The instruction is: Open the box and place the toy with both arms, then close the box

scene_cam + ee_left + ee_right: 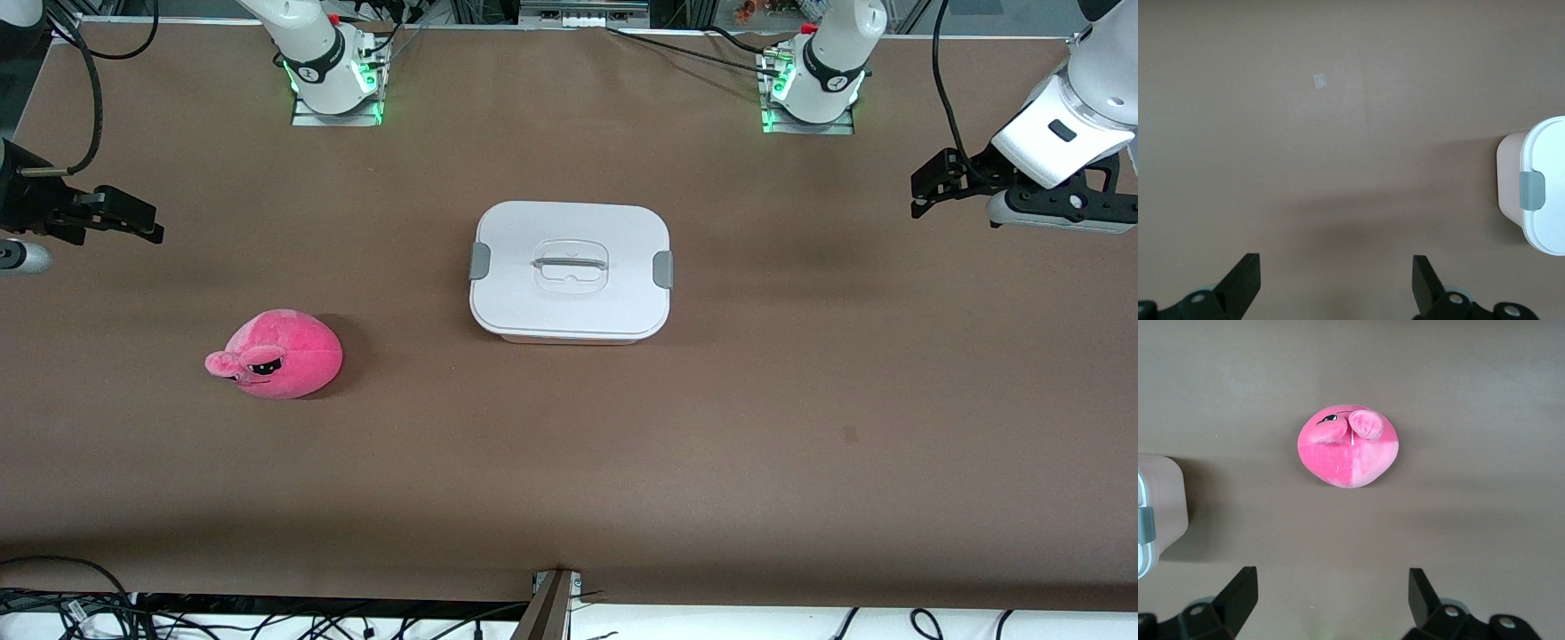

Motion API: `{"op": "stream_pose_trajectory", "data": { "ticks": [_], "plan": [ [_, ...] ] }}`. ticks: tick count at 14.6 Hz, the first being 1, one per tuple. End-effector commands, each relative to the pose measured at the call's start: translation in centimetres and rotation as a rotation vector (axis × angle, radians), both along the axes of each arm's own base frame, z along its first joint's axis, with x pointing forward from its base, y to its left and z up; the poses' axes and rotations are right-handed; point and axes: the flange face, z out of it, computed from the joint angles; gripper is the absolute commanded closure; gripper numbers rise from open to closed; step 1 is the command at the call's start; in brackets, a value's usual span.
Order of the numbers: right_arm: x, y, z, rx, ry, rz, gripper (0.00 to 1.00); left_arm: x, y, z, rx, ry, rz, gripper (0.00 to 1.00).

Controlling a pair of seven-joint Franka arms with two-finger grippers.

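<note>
Box, a pink tub under a flat white lid, stands shut near the middle of the bench; grey clips sit on both short sides and a grey handle lies flat at the lid's centre. Its contents cannot be seen through the lid. No writing can be read on box or lid. The toy, a round pink plush with a squinting black-eyed face, lies on bare bench toward the right arm's end, nearer the front camera than the box and well apart from it.

Right gripper hangs over the bench edge at its own end, fingers spread and holding nothing; in the right wrist view the toy shows ahead of the fingertips, with one corner of the box off to the side. Left gripper hangs over the other end, fingers likewise spread and holding nothing; ahead of them lies open bench bearing a small pale square mark, with a clipped end of the box well to one side. Brown bench surface lies open all around box and toy.
</note>
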Motion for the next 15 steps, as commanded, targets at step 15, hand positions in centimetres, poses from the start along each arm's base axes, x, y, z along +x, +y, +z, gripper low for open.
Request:
{"op": "stream_pose_trajectory", "data": {
  "ticks": [15],
  "plan": [
    [0.3, -0.4, 0.3, -0.009, -0.008, 0.002, 0.0, -0.9, -1.8, -1.8, 0.018, 0.207, -0.061, 0.0]
  ]
}}
